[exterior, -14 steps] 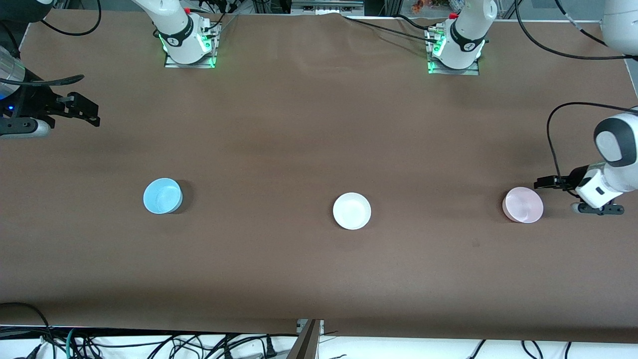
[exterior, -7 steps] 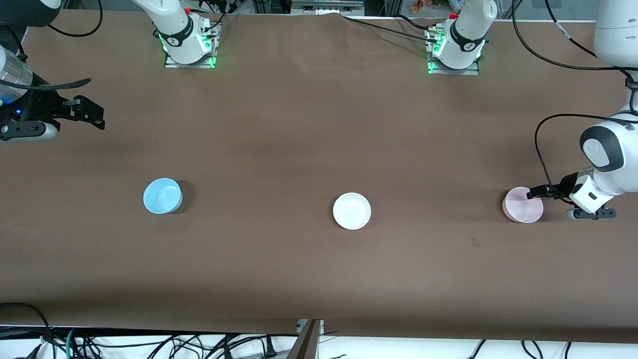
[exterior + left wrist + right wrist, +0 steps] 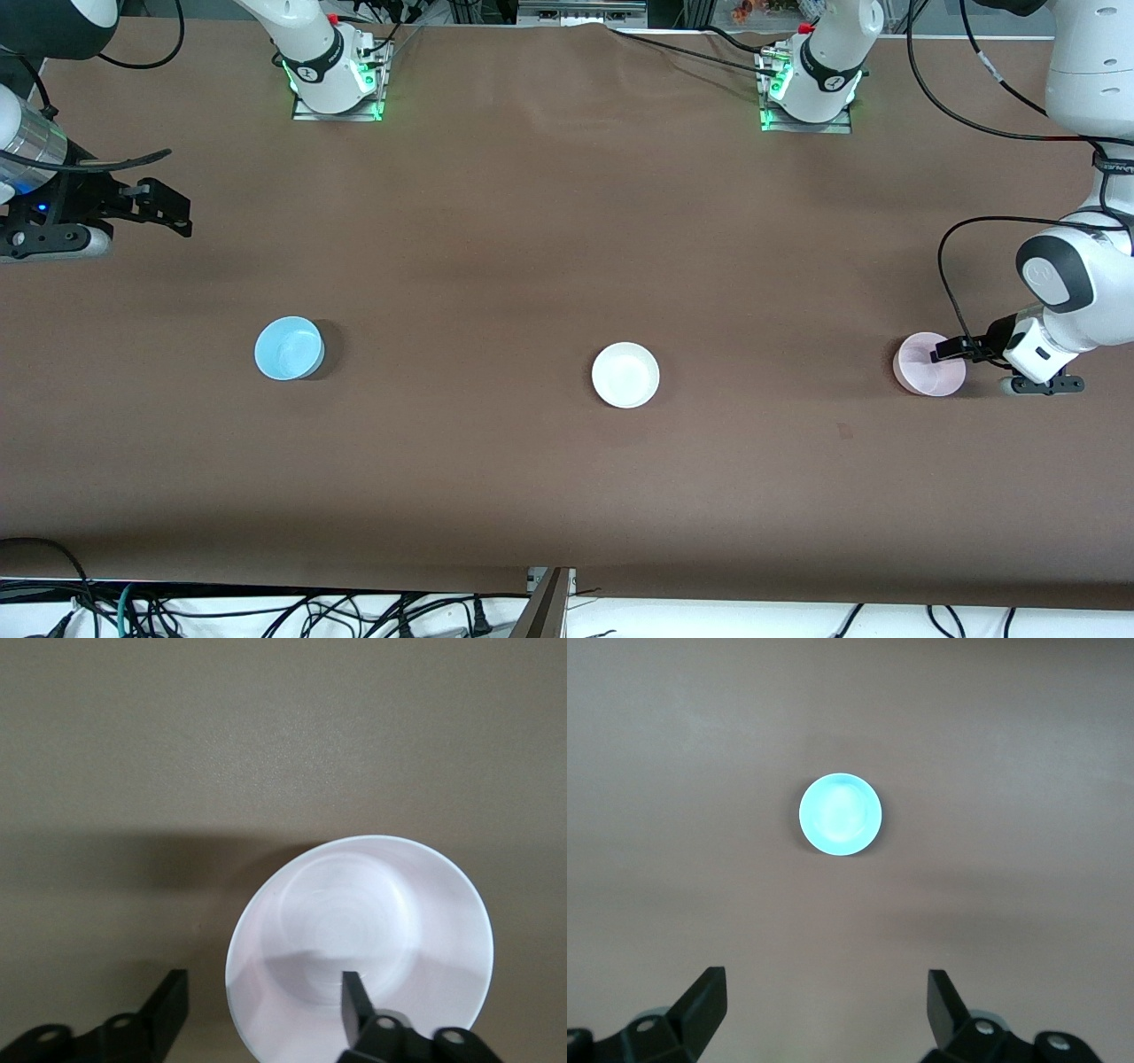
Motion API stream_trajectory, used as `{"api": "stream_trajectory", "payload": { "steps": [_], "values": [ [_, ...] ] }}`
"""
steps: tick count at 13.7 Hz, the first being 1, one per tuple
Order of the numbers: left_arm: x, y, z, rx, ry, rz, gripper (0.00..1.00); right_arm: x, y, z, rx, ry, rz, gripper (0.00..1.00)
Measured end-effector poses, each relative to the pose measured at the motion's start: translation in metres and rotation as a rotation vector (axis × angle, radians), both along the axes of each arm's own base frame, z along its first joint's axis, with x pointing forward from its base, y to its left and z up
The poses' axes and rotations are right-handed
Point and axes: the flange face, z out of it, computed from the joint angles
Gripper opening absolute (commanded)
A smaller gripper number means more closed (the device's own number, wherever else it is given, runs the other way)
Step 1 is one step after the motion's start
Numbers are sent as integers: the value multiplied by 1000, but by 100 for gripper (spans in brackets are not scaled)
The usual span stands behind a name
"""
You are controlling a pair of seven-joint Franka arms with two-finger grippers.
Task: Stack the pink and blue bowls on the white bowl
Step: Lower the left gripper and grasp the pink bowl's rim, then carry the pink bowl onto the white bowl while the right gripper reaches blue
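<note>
Your pink bowl sits upright at the left arm's end of the table, glossy and pale, with faint rings showing inside. The left gripper straddles its rim: one black finger down inside the bowl, the other outside, jaws apart and not clamped on the wall. The white bowl stands mid-table, plain and shiny, well apart. The blue bowl rests toward the right arm's end, sky-blue and smooth. Your right gripper hangs spread wide over bare brown matte table, holding nothing.
</note>
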Motion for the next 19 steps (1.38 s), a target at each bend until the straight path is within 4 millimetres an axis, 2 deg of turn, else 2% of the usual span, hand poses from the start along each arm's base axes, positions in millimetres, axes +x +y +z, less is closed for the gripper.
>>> {"api": "stream_trajectory", "payload": {
  "steps": [1, 2, 3, 8, 10, 11, 13, 15, 17, 19],
  "values": [
    [0, 0, 0, -1, -1, 1, 19, 0, 0, 0, 0, 1, 0, 100],
    [0, 0, 0, -1, -2, 1, 6, 0, 0, -1, 0, 2, 0, 100],
    [0, 0, 0, -1, -2, 1, 0, 0, 0, -1, 0, 2, 0, 100],
    [6, -1, 9, -23, 7, 1, 0, 0, 0, -2, 0, 3, 0, 100],
    [20, -13, 29, -72, 36, -14, 0, 0, 0, -3, 0, 4, 0, 99],
    [30, -26, 43, -93, 53, -19, 0, 1, 0, -5, 0, 4, -1, 99],
    [50, -70, 68, -117, 60, -16, 0, 7, -3, -14, -1, 2, -4, 98],
    [63, -133, 80, -146, 63, -18, 0, 17, -8, -38, -2, -8, -12, 98],
    [68, -197, 83, -175, 80, -25, 0, 26, -20, -86, -2, -52, -14, 98],
    [67, -263, 87, -203, 103, -39, 0, 30, -32, -151, -3, -109, -11, 97]
  ]
}}
